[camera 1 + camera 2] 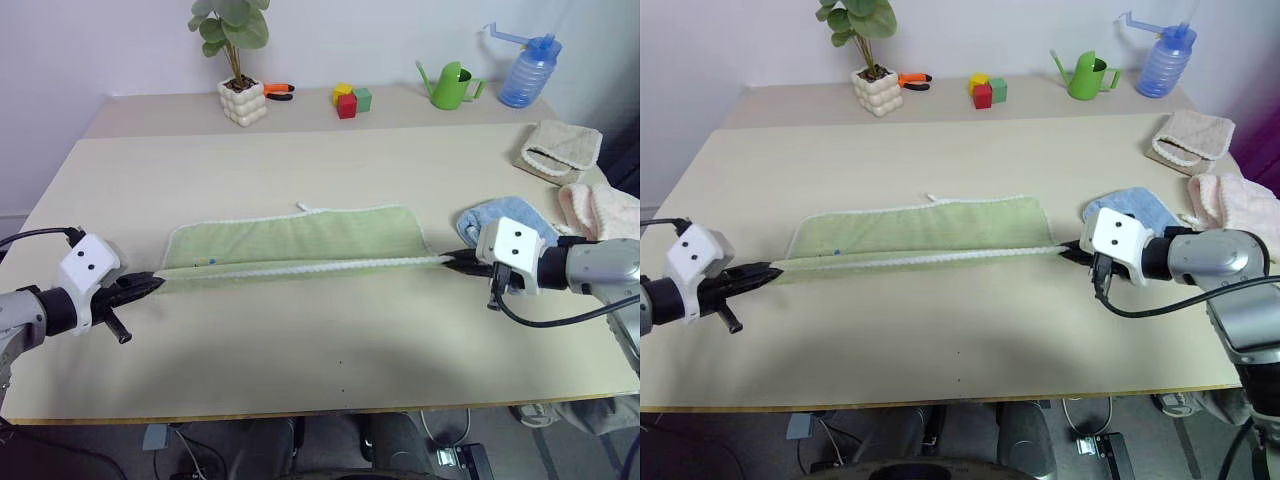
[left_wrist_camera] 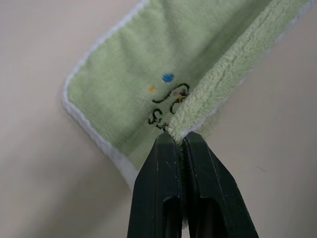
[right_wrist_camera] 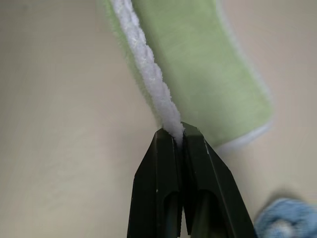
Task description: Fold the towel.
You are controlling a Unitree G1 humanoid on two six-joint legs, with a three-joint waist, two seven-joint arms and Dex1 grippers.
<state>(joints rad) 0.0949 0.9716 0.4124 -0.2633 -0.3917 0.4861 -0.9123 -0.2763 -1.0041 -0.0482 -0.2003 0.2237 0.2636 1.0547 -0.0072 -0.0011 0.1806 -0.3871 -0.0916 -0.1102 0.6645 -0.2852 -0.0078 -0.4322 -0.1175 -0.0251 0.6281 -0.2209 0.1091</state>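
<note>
No text, brand, number or sign can be read here. The only mark is a small dark embroidery (image 2: 169,105) on the towel (image 1: 300,238), near the corner at the left end of the bench. It looks like some curly stitched strokes, with a blue dot and an orange dot just beside it, but no letters can be made out. Part of it is hidden behind the folded edge of the towel.
</note>
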